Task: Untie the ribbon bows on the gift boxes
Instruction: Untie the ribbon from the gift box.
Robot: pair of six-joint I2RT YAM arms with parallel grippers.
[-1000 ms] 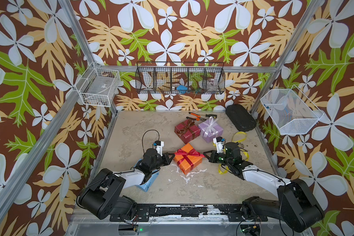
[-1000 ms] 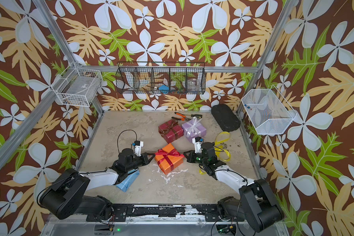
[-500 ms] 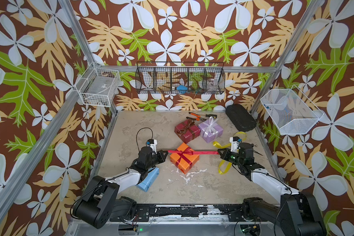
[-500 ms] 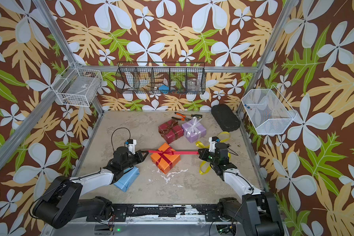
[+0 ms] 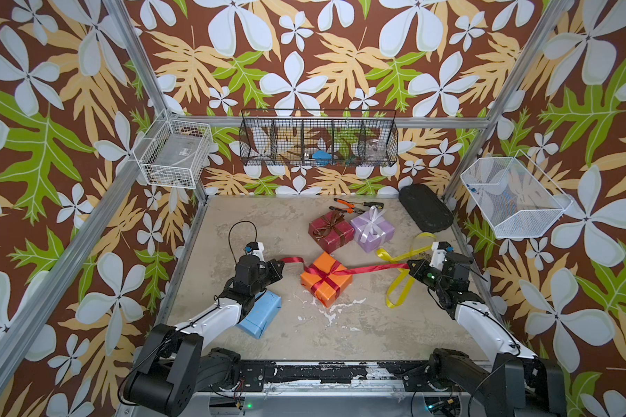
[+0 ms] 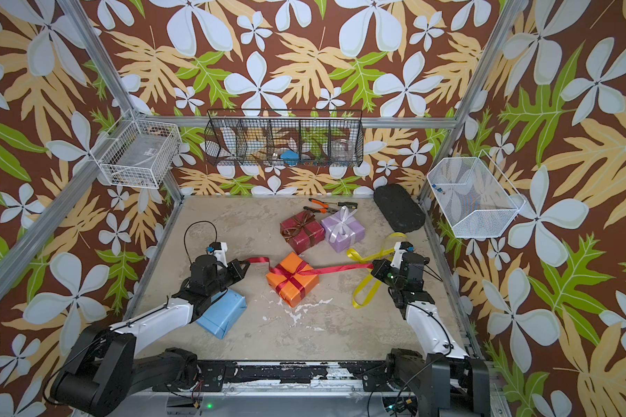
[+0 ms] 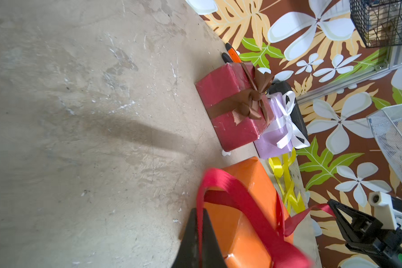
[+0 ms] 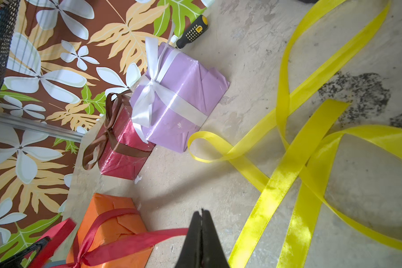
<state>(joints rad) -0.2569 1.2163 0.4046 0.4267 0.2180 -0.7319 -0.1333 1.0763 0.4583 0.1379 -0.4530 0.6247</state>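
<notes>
Now both grippers pinch the red ribbon, which stretches across the orange box.

The left gripper (image 5: 281, 263) is clamped tight on one end of the red ribbon (image 5: 369, 269) and the right gripper (image 5: 410, 267) is clamped tight on the other. The band curls slack between the left gripper and the orange box and runs nearly straight from the box to the right gripper; the box (image 5: 342, 283) sits mid-table. The bow's loops look gone, though the knot is hard to judge from above, and the ribbon wraps the box crosswise. The yellow ribbon (image 5: 400, 285) lies loose on the table (image 5: 304, 335) just beside the right gripper, on no box. The light blue box (image 5: 262, 314) lies bare, partly under the left arm (image 5: 217, 314). Toward the back, the dark red box (image 5: 331, 234) with its brown bow (image 5: 335, 218) and the lilac box (image 5: 374, 233) with its white bow (image 5: 373, 216) stand side by side, both bows tied.
</notes>
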